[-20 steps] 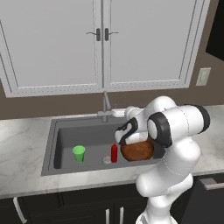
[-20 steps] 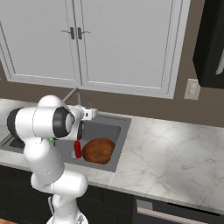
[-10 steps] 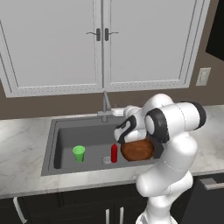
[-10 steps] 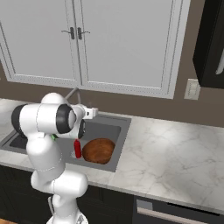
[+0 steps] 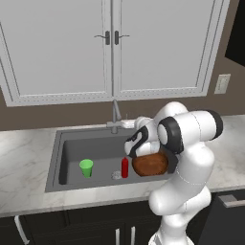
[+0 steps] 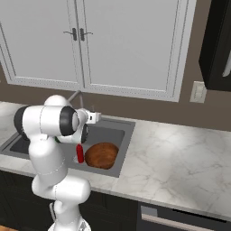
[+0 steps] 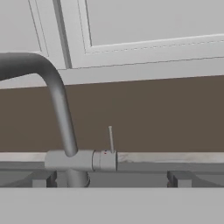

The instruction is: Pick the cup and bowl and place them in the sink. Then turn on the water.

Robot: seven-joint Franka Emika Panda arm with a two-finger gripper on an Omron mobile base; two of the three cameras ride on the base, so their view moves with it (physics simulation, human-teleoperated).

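So here's what I've got on my screens, going left to right across the sink (image 5: 62, 143). The cup (image 5: 86, 168) sits upright on the sink floor toward its left end, well apart from everything else. Next along, near the drain (image 5: 116, 175), there's a small red bottle (image 5: 125, 167) standing upright. Just beside that, at the right end of the basin, sits the bowl (image 5: 150, 164), rim up, close against the sink's right wall; same bowl (image 6: 102, 155) shows from my other base camera, with the bottle to its left. Both task pieces are down in the sink.

The faucet (image 5: 115, 115) stands at the sink's back edge, and the claw (image 5: 128, 124) is up just beside it, spread wide with nothing in it. On the hand camera I'm looking straight at the faucet base (image 7: 78, 160), with its thin lever (image 7: 111, 139) sticking upright just right of the neck. Marble desk (image 6: 180, 158) runs off to the right of the sink.
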